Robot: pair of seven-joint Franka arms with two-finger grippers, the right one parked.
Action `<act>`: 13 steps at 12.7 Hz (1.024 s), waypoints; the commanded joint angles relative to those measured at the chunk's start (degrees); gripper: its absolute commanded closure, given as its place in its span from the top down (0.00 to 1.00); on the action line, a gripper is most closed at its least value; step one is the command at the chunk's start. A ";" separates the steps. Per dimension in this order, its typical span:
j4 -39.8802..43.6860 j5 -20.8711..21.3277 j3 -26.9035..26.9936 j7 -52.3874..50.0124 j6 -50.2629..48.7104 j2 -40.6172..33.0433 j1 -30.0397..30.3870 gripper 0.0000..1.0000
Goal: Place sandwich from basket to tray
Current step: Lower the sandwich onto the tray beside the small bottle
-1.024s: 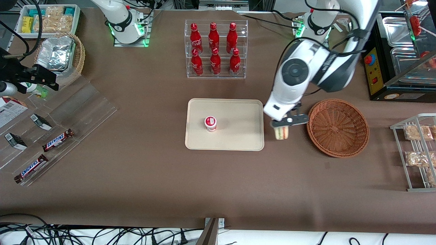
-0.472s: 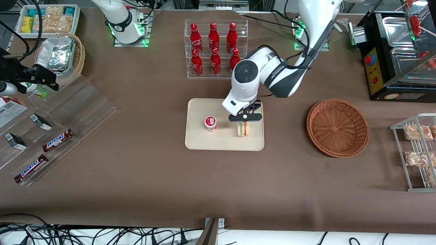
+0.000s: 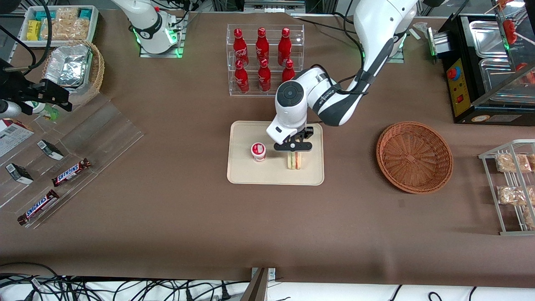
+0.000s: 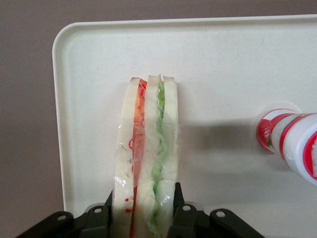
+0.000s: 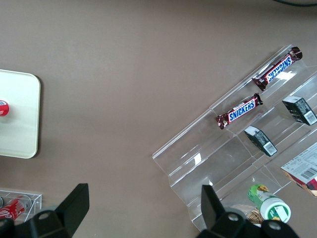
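Gripper [image 3: 293, 153] is clamping sandwich [image 4: 146, 153] over tray [image 3: 246, 175], nearer basket-side edge | placing step | you're needing release next.

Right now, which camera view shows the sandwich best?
The left wrist view shows it best: the sandwich is close, its layers clear, held between the fingers of the claw above the tray. The front view shows it small, partly under the claw. The right wrist view does not show it.
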 commanded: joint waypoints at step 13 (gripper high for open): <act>0.32 2.27 0.61 -1.11 0.45 1.00 -0.02 0.73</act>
